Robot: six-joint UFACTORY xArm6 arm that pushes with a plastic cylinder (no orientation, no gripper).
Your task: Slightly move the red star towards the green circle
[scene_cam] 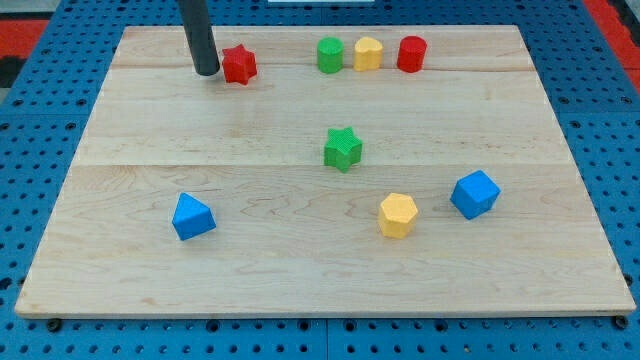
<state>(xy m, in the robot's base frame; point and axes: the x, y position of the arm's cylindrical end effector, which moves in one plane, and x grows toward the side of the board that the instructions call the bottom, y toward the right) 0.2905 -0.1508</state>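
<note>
At red star's (239, 64) left, my tip (207, 72) seemingly touching

red star (239, 65): small red star-shaped block, flat on the wooden board, near the view's top edge, left of centre.
green circle (330, 55): green cylinder, upright, same top row, well to the view's right of the star, leftmost of two cylinders in that row.

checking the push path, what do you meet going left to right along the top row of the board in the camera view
my tip → red star → green circle → yellow block → red cylinder. My tip sits just on the view's left of the red star, on the side away from the green circle.
</note>
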